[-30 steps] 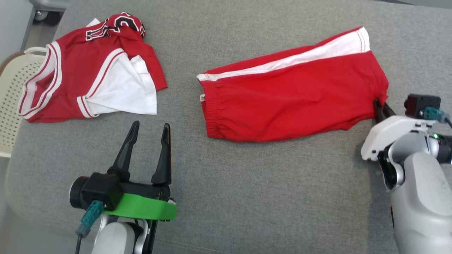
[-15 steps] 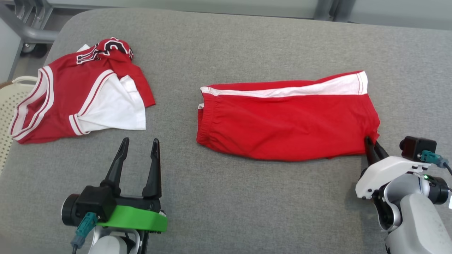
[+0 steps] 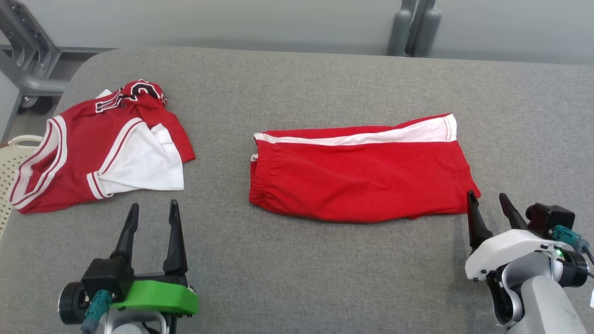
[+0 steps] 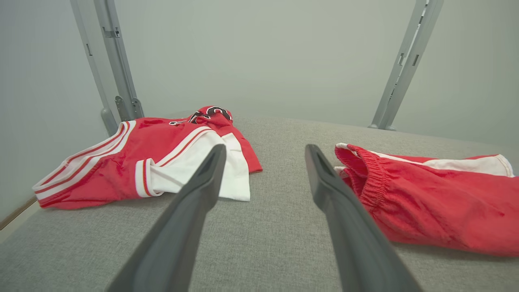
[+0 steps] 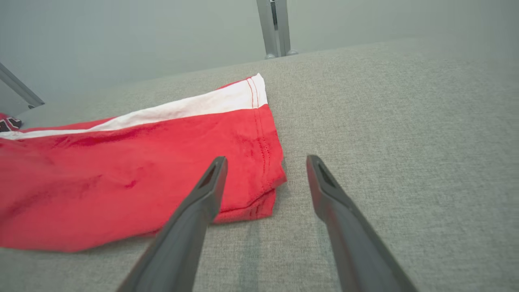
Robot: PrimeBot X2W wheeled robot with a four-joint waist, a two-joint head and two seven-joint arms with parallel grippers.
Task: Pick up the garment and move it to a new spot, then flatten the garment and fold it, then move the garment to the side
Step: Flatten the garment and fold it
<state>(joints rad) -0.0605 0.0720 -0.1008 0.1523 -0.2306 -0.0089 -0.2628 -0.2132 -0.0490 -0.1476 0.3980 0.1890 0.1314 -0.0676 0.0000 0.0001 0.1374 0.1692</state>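
Note:
The garment, a pair of red shorts (image 3: 357,181) with a white side stripe, lies folded flat on the grey padded table (image 3: 301,83), waistband to the left. My right gripper (image 3: 487,195) stands open just off the shorts' lower right hem corner, holding nothing. In the right wrist view the shorts (image 5: 121,170) lie left of the right gripper (image 5: 265,159), and the hem corner shows between its fingers. My left gripper (image 3: 154,205) is open and empty near the front left. In the left wrist view, that left gripper (image 4: 264,148) points between the two garments, shorts (image 4: 425,202) on the right.
A red and white jersey (image 3: 102,148) lies crumpled at the table's far left, also in the left wrist view (image 4: 154,162). A cream perforated basket (image 3: 9,162) stands past the left edge. Grey metal frame posts (image 3: 413,28) rise behind the table.
My right gripper has opened and let go of the shorts' lower right corner. The head camera has tilted, so the whole picture sits lower. The left gripper stays open.

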